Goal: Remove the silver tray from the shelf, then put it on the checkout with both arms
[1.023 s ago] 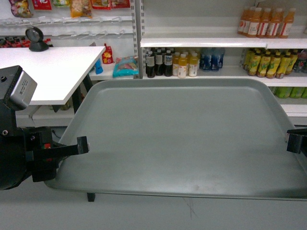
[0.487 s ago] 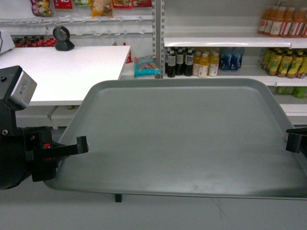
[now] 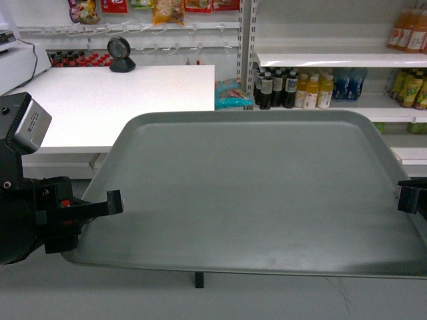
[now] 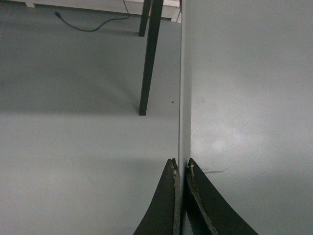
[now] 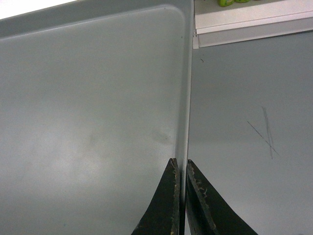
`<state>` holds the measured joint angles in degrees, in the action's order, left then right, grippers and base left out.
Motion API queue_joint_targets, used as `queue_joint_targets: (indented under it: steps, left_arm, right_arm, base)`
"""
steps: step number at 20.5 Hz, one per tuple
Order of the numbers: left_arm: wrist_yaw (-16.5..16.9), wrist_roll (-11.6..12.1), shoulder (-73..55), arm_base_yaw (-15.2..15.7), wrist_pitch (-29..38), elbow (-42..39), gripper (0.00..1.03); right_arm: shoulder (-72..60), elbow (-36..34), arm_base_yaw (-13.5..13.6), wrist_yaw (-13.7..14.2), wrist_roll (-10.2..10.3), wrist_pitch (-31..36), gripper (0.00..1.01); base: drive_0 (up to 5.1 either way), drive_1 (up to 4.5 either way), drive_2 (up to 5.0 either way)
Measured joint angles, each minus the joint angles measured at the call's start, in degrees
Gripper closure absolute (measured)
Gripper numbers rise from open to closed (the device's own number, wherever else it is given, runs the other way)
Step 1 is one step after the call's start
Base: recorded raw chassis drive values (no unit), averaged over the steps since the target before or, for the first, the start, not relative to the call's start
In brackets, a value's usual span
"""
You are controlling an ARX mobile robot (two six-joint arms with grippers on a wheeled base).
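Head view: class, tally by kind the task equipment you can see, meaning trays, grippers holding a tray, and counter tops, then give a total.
Silver tray: 1
Grippers clamping its rim, left gripper and right gripper: 2
White checkout counter top: 1
Total: 4

A shop: far right, white shelves [image 3: 333,60] carry rows of bottled drinks [image 3: 293,90]; far left, snack packets [image 3: 167,9] hang on hooks above a white checkout counter [image 3: 113,93] bearing a small black scanner [image 3: 120,55].

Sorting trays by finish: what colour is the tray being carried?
Plain matte grey-green silver tray, no pattern; head view shows it best.
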<state>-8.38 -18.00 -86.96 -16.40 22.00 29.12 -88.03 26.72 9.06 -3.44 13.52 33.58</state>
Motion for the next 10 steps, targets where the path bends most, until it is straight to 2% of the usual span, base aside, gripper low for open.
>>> queue_joint_targets:
  steps: [10]
  left_arm:
    - [0.0,0.0,0.02,0.0,0.07,0.0,1.0]
  right_arm:
    - [0.0,0.02,0.0,0.0,0.0,0.15,0.99]
  base:
    - [-5.0,3.25,1.5]
